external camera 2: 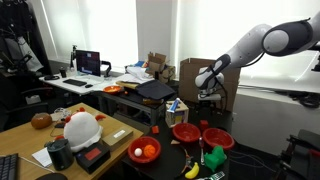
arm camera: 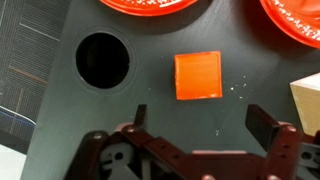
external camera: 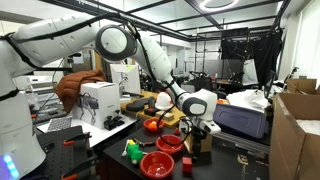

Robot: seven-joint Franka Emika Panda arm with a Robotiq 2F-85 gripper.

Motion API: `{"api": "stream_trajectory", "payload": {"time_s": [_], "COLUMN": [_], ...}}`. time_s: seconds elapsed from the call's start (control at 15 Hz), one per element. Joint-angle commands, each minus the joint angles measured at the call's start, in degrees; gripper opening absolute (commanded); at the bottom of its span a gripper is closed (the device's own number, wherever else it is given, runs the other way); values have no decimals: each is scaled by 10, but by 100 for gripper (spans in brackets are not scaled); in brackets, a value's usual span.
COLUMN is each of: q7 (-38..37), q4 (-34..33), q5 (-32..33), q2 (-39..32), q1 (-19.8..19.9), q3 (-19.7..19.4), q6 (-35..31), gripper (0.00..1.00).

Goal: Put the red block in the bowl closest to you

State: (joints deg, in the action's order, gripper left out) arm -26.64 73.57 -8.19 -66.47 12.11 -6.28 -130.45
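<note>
The dark matte bench (arm camera: 150, 92) lies close under the wrist camera. Over it hangs the black two-fingered claw (arm camera: 200, 125), its fingers wide apart and holding nothing. Just beyond the fingertips, the red square block (arm camera: 198, 76) lies flat on the bench, beside a round black hole (arm camera: 103, 60). Farther on show the rims of a round red plastic bowl (arm camera: 150, 4) and a second red bowl (arm camera: 295, 20). In an exterior view, brown cardboard boxes (external camera 2: 190, 72) stand before bright windows (external camera 2: 150, 30).

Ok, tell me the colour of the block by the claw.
The block is orange-red; the wrist view shows it best.
</note>
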Motion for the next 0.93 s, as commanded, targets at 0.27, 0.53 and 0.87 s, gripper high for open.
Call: {"api": "stream_trajectory", "payload": {"time_s": [0.27, 0.53, 0.87], "q7": [-14, -6, 5], "q4": [42, 59, 62], "q5": [-40, -41, -42], "q2": [12, 12, 6], "q1": [-20, -20, -19], "q3": [-11, -11, -6], "q6": [-17, -22, -27], "gripper": [100, 100, 100]}}
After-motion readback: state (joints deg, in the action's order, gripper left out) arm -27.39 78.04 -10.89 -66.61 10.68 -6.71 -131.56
